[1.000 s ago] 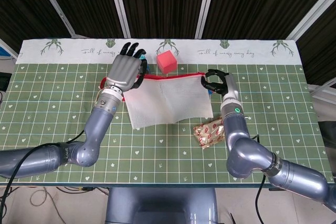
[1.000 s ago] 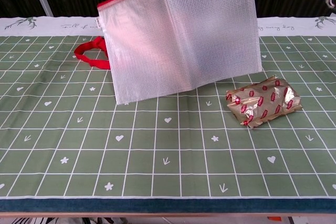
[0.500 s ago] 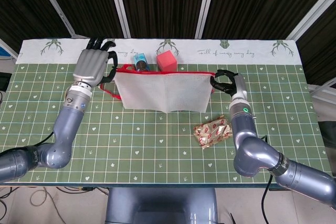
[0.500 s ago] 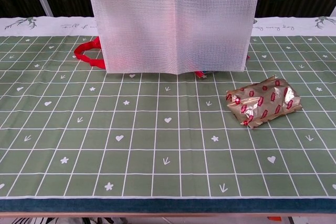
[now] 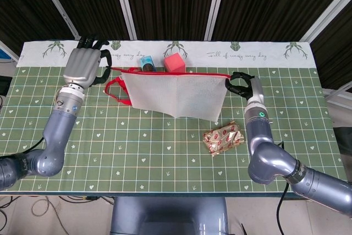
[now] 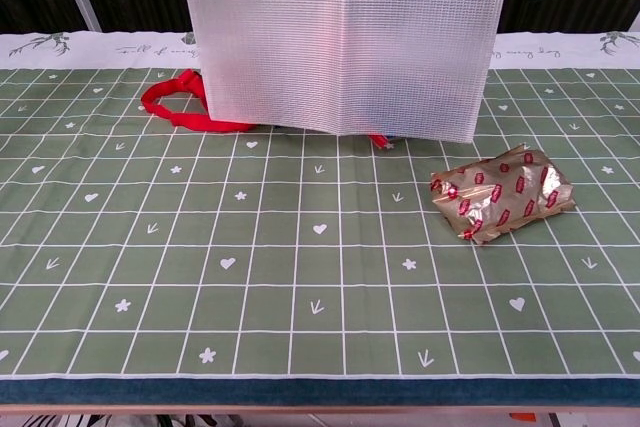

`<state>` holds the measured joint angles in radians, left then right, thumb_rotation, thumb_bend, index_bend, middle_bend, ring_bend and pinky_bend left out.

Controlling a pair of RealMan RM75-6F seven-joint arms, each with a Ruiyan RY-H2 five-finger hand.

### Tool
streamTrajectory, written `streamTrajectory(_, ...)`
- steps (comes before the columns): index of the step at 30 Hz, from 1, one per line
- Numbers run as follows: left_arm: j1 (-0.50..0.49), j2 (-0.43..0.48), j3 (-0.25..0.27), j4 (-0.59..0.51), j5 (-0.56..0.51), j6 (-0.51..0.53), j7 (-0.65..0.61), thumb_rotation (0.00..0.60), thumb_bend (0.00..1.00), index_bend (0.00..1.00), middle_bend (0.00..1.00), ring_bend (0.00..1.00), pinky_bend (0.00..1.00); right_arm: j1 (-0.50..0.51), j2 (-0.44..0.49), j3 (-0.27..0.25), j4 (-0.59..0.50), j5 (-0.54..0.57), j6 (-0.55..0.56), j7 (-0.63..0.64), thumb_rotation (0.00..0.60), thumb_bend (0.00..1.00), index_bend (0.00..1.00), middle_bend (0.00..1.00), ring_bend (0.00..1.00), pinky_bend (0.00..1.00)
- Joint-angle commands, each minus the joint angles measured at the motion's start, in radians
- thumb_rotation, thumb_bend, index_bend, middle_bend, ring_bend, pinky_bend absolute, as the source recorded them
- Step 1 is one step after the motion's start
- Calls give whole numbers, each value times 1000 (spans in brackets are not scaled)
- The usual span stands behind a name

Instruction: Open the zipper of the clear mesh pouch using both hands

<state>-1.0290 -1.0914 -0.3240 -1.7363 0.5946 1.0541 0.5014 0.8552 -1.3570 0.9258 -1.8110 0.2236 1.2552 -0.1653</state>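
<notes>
Head view shows the clear mesh pouch with red zipper band (image 5: 175, 93) hanging between both hands above the green gridded counter (image 5: 165, 152). The right hand (image 5: 240, 85) pinches the pouch's end corner. The left hand (image 5: 84, 66) sits at the opposite end by the red strap loop (image 5: 114, 88); whether its curled fingers hold the zipper pull cannot be told. My recommendation: keep the right hand fixed as an anchor, keep the band taut, and draw the left hand straight away along the zipper line. A gold-and-red foil snack packet (image 6: 502, 192) lies below the right hand.
</notes>
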Motion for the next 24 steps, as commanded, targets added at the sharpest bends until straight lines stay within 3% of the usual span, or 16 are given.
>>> streamTrajectory(1,4,9,-4,2,-3,-3,-6,600,442,661,193,0,20,0,2,-2,-1,2,1,3,600,580,714,234,18,214)
streamTrajectory(24,13,37,-7,-5,-12,-13,-11,600,443,661,192,0,20,9,11,-13,-1,11,6,18,600,580,714,234,18,214)
